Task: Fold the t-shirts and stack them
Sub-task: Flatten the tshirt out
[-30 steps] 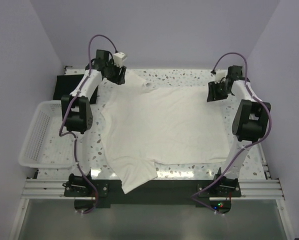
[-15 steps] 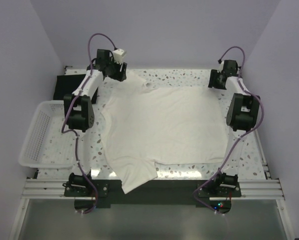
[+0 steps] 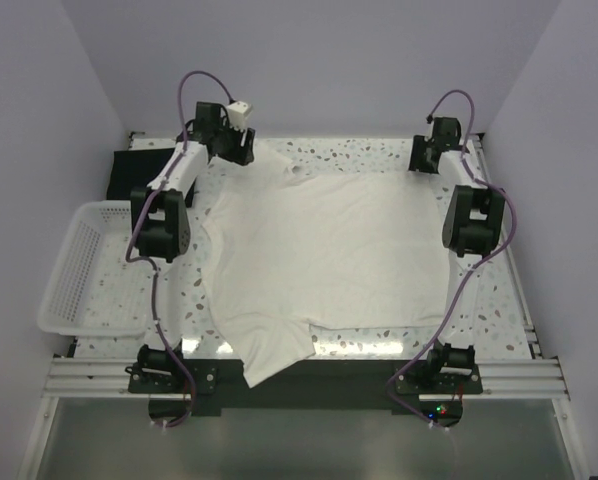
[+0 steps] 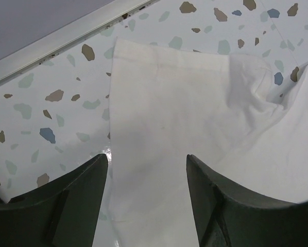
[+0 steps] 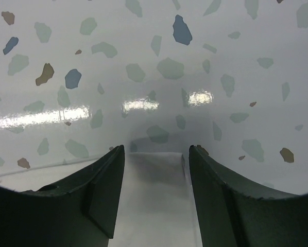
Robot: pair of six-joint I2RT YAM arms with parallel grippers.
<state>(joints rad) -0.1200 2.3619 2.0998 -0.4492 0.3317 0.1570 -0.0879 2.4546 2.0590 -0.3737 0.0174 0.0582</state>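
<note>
Cream t-shirt (image 3: pixel 329 250) spread flat and faintly creased, right of basket (image 3: pixel 64 270). Black t-shirt (image 3: pixel 129 172) lies just behind basket. Left gripper (image 4: pixel 149 164) and right gripper (image 5: pixel 156 154): fingers parted, holding nothing.

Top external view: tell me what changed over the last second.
The right gripper moved toward the table's far edge as its arm reached out, ending just past the cream t-shirt's far right corner, jaws open. The left gripper stayed over the shirt's far left corner, open. The shirt stayed spread flat; nothing was picked up.
</note>
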